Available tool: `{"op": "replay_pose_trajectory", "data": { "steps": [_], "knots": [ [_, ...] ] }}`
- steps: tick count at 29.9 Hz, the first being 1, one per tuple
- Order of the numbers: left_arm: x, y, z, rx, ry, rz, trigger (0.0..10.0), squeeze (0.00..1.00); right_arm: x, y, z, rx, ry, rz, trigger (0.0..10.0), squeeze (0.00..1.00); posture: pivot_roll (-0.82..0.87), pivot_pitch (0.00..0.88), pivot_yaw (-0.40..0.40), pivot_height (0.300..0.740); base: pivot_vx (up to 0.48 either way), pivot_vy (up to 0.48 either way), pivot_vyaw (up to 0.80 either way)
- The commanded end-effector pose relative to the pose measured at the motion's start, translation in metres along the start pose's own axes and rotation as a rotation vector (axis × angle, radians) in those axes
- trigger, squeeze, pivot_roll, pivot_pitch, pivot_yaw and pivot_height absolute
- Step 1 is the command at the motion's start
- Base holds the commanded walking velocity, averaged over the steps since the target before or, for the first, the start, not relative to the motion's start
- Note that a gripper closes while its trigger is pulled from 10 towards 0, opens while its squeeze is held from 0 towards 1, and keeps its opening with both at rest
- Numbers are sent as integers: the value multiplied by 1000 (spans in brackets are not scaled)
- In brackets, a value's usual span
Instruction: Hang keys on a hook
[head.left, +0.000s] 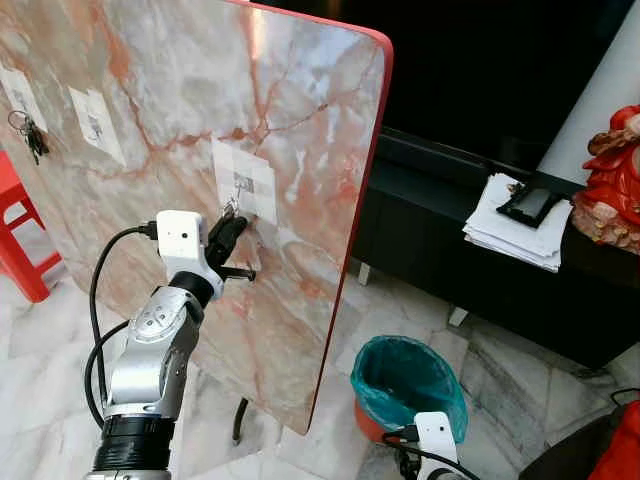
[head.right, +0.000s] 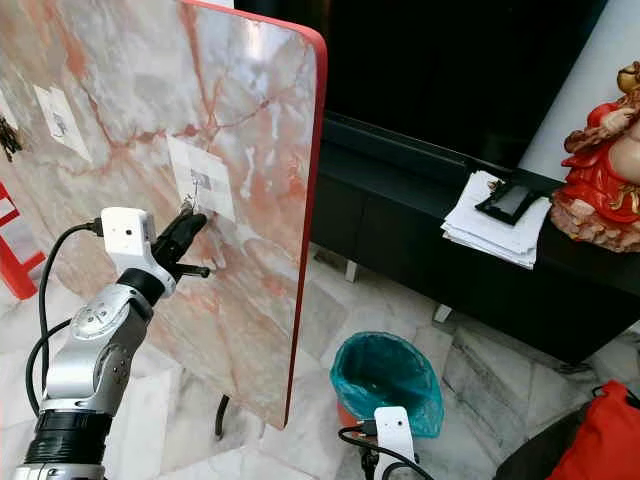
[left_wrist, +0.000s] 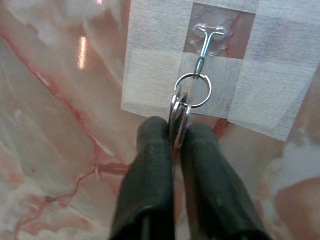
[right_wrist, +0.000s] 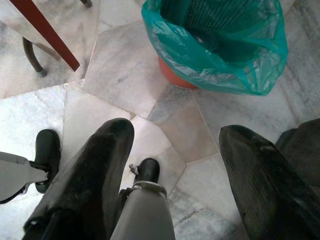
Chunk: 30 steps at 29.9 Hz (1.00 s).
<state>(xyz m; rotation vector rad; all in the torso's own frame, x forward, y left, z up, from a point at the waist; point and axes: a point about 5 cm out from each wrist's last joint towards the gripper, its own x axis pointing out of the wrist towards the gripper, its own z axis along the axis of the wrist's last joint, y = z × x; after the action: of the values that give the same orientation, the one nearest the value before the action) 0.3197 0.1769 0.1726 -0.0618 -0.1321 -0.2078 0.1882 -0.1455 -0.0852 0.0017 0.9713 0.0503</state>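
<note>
A marble board (head.left: 180, 120) stands upright with several taped patches, each bearing a clear hook. My left gripper (head.left: 232, 222) is raised against the patch (head.left: 245, 180) near the board's right side. In the left wrist view its fingers (left_wrist: 150, 165) are shut on the keys (left_wrist: 178, 117), and the key ring (left_wrist: 193, 91) hangs on the metal hook (left_wrist: 206, 40). Another bunch of keys (head.left: 30, 135) hangs on a hook at the far left. My right gripper (right_wrist: 175, 145) hangs low with its fingers apart, empty, above the floor.
A bin with a green liner (head.left: 408, 385) stands on the marble floor right of the board. A dark cabinet (head.left: 450, 260) behind holds a paper stack (head.left: 512, 225) and a red figurine (head.left: 612, 180). A red stool (head.left: 20, 235) is at the left.
</note>
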Motion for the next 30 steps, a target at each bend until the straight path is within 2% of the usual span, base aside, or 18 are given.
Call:
{"op": "replay_pose_trajectory", "data": {
  "steps": [1,12,20,26,29,30],
  "knots": [
    [2,-4,3,9,-13,-17,10000,1000,-1,-3,-4,-2,16,-6,10000,0,48,0,-115,740,0,0,0],
    [0,-7,4,-3,-19,-33,10000,1000,-1,-3,-4,-1,16,-6,10000,0,49,0,-114,740,0,0,0],
    [-13,-13,-7,7,25,-98,10000,1000,-1,-3,-4,1,16,-6,10000,0,50,0,-115,740,0,0,0],
    [-31,-13,-21,34,94,-131,10000,1000,-1,-3,-4,1,16,-6,10000,0,50,0,-113,740,0,0,0],
    [-43,-6,-36,47,149,-99,10000,1000,-1,-3,-4,2,16,-6,10000,0,52,0,-111,740,0,0,0],
    [-51,5,-54,44,216,-29,10000,988,-1,-3,-4,4,16,-6,10000,0,52,0,-109,740,0,0,0]
  ]
}}
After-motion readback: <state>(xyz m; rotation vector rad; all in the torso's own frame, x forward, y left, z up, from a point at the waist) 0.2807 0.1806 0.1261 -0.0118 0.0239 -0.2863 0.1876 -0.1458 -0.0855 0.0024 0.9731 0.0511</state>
